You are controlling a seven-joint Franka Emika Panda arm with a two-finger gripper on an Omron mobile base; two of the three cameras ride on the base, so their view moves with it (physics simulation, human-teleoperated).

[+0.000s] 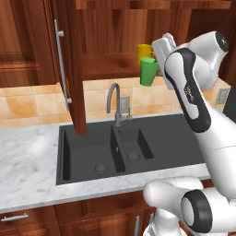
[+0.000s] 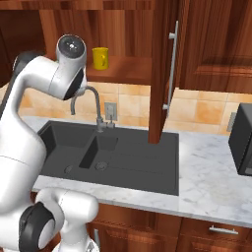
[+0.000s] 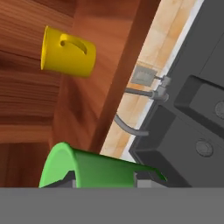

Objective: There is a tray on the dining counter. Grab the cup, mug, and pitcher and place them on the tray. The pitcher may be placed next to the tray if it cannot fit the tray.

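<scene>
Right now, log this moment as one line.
gripper: shut on cup | cup: lifted by open cabinet | mug: on shelf | black sink: below

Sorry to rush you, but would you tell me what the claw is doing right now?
Claw: closed on the green cup, which is off the cabinet shelf; the yellow mug stands behind on it.

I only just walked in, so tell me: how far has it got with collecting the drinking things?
Nothing looks delivered yet. In hand: the green cup, which the hand grips by its rim, out in front of the open cupboard above the sink. Still left: the yellow mug stands untouched on the cupboard shelf, and the pitcher and the tray have yet to be dealt with.
</scene>
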